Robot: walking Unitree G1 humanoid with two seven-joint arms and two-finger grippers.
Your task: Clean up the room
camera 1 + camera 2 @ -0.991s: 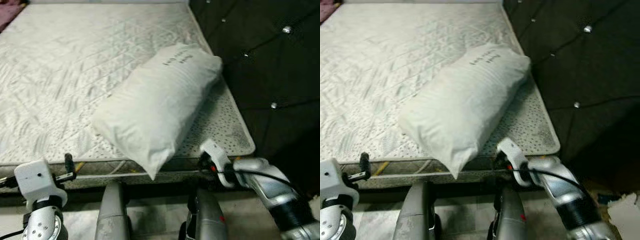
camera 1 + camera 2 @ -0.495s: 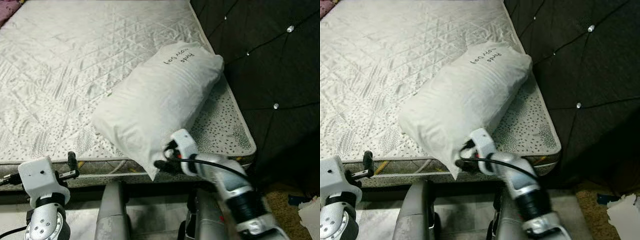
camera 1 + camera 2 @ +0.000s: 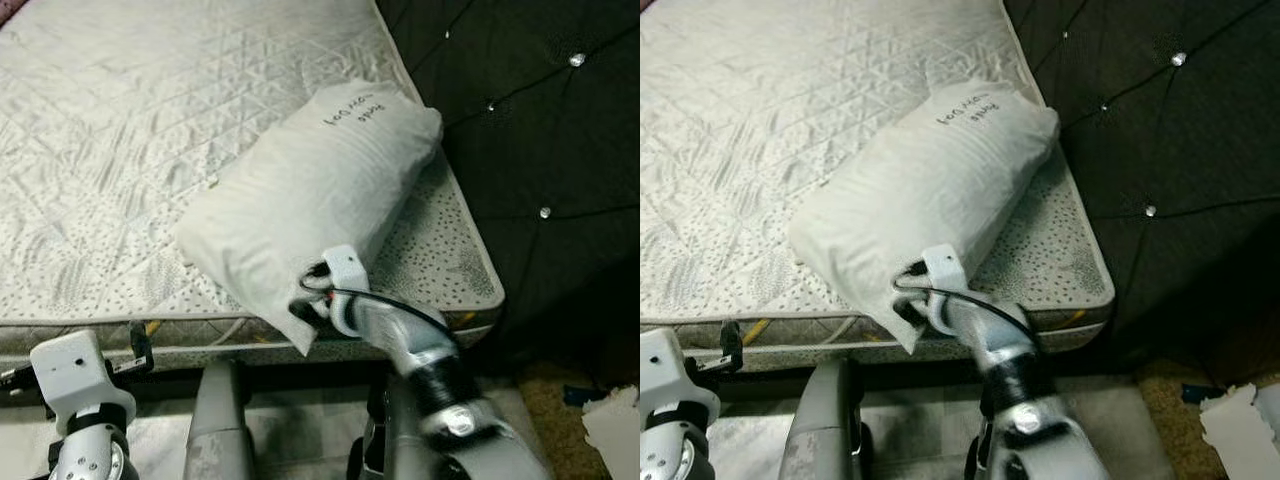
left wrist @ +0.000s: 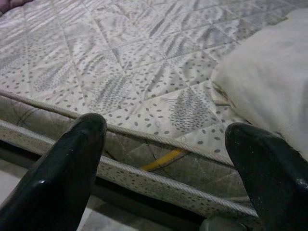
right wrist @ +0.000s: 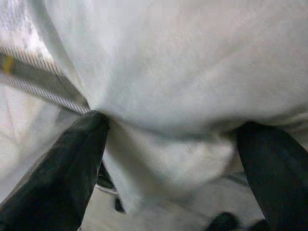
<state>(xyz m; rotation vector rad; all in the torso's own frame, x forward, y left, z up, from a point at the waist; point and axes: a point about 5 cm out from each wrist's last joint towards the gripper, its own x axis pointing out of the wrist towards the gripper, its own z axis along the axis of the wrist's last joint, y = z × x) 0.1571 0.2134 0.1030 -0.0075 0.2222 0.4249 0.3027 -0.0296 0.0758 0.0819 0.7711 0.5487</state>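
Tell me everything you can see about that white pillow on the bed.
The pillow is plump, long and white, in soft, slightly wrinkled cloth, with dark handwriting near its far end, too small to read. It lies slantwise on the bare quilted mattress, by the dark tufted headboard. Its near corner hangs over the mattress edge. The right claw is open, its black fingers either side of that corner, pressed into the cloth.

Premises: a bedroom in a home, evidenced by a bare quilted mattress (image 3: 150,150), a white pillow (image 3: 310,205) and a dark button-tufted headboard (image 3: 530,130).
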